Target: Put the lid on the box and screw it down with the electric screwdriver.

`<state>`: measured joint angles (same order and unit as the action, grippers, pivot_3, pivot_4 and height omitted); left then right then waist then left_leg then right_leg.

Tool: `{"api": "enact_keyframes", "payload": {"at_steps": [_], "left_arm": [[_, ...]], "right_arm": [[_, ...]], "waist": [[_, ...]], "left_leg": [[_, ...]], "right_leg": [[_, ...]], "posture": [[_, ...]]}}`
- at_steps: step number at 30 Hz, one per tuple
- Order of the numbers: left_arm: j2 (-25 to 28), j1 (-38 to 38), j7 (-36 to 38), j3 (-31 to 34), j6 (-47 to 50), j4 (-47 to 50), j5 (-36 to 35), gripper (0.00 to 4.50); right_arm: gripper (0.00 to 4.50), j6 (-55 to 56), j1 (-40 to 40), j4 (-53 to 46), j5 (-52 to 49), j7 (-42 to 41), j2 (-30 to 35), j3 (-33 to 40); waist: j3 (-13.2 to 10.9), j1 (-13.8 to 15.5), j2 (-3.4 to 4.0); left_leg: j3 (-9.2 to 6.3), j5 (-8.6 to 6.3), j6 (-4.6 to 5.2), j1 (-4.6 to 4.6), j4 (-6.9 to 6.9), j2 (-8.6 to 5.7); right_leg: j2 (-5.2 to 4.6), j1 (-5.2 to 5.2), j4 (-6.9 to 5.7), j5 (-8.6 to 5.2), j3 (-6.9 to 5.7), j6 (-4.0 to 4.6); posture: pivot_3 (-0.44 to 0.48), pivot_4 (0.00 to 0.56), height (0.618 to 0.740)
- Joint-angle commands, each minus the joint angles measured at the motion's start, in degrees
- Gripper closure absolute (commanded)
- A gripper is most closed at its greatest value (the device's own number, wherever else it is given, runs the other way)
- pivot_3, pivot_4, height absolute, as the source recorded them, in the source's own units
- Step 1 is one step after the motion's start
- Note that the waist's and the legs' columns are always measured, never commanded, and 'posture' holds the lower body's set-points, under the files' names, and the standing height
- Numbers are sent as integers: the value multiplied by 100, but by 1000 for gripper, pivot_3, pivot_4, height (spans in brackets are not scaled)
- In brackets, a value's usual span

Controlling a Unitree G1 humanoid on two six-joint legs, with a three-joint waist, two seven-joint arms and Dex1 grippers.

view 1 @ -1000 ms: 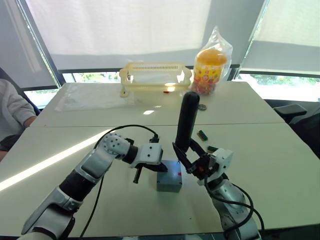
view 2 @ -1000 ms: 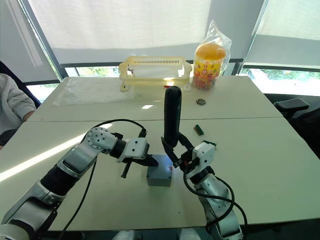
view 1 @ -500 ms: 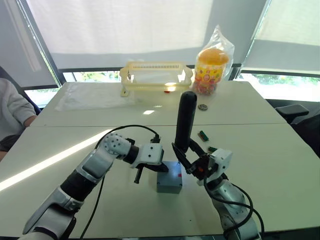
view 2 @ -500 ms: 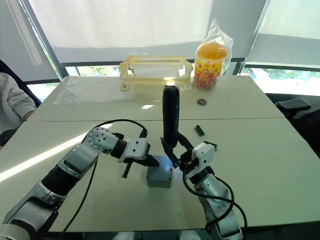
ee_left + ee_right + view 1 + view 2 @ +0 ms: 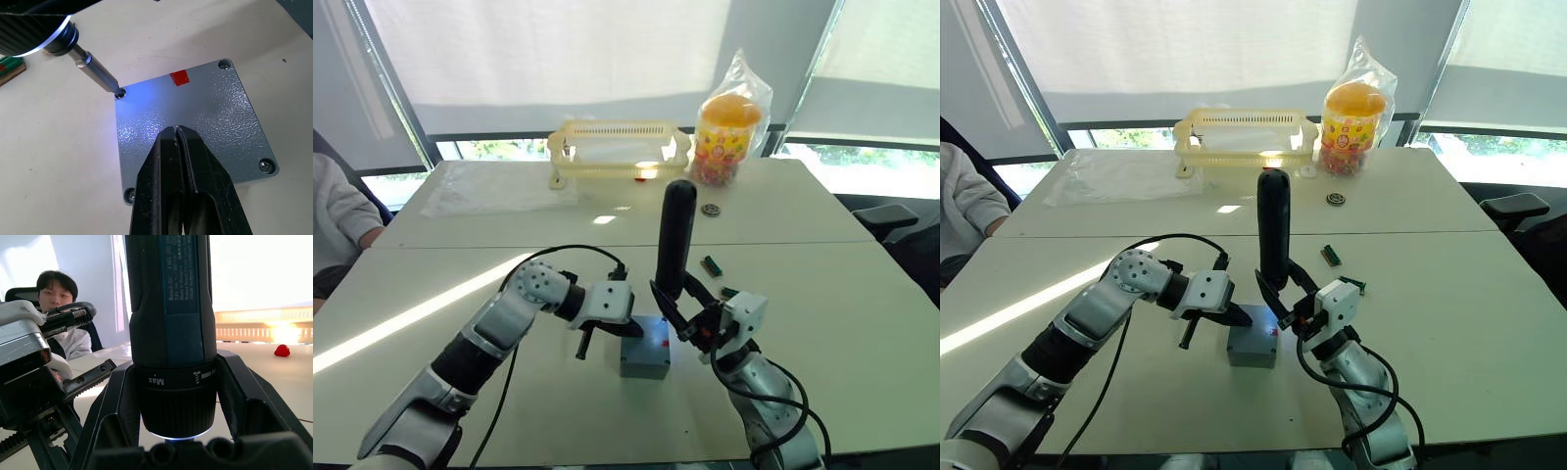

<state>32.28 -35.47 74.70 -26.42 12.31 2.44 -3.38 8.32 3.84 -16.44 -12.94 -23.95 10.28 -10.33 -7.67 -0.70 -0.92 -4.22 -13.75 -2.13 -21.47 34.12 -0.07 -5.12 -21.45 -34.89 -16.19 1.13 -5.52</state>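
The blue-grey box (image 5: 644,362) stands on the near table with the lid (image 5: 205,112) lying flat on top, a red mark (image 5: 180,77) near one edge. My left gripper (image 5: 625,330) is shut with nothing held, its closed fingertips (image 5: 177,134) resting on the lid's middle. My right gripper (image 5: 677,311) is shut on the electric screwdriver (image 5: 675,240), which stands almost upright. Its metal bit (image 5: 98,73) sits in the screw at one lid corner, lit by the tool's blue-white light. Screws show in the other three corners.
A yellow basket (image 5: 619,149) and a bagged snack jar (image 5: 727,122) stand at the far table edge. Green connector blocks (image 5: 710,264) and a small round part (image 5: 709,209) lie behind the box. A clear plastic sheet (image 5: 494,186) lies far left. A person (image 5: 333,220) sits at the left.
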Motion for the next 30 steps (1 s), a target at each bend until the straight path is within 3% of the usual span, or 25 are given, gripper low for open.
{"api": "enact_keyframes", "payload": {"at_steps": [1,8,13,17,22,25,30], "left_arm": [[87,211,61,-417,89,-379,391,4500],[-8,197,15,-426,32,-478,414,4500],[-99,148,-31,-352,6,-579,358,4500],[-150,186,-39,-230,132,-491,187,4500],[-149,231,-116,134,633,-77,-273,4500],[-92,181,-161,593,1253,344,-801,4500],[27,-177,-206,1264,2142,712,-1622,4500]], "right_arm": [[2681,-382,230,130,111,105,133,133],[2681,-991,78,-1147,-148,390,171,405],[2681,-1999,-561,-2332,-792,828,168,756],[2681,-3160,-1453,-3185,-1647,1227,326,1016],[2681,-4175,-2197,-3288,-3380,2173,391,1927],[2681,-4682,-2449,-2933,-4929,2814,988,2780],[2681,-5446,-2641,-1648,-7322,3331,3012,4007]], "waist": [[-11,3,5],[-40,29,41],[-58,101,50],[-94,125,63],[-108,120,53],[-170,119,49],[-328,103,88]], "left_leg": [[0,0,0,-4,0,0],[0,3,5,-32,0,-10],[3,22,9,-132,9,-36],[2,31,-2,-147,17,-40],[-29,31,-1,-141,16,-29],[-38,35,-3,-140,21,-24],[-32,35,-4,-208,92,-27]], "right_leg": [[0,-2,1,0,0,0],[-12,-18,22,1,-7,0],[-23,-107,-9,5,-14,0],[11,-124,-28,7,-28,-7],[50,-111,-36,6,-56,-16],[51,-109,-52,5,-64,-14],[47,-154,-90,15,-67,-30]], "posture": [[0,150,740],[0,150,740],[0,150,740],[0,150,740],[0,150,740],[0,150,740],[0,150,740]]}}
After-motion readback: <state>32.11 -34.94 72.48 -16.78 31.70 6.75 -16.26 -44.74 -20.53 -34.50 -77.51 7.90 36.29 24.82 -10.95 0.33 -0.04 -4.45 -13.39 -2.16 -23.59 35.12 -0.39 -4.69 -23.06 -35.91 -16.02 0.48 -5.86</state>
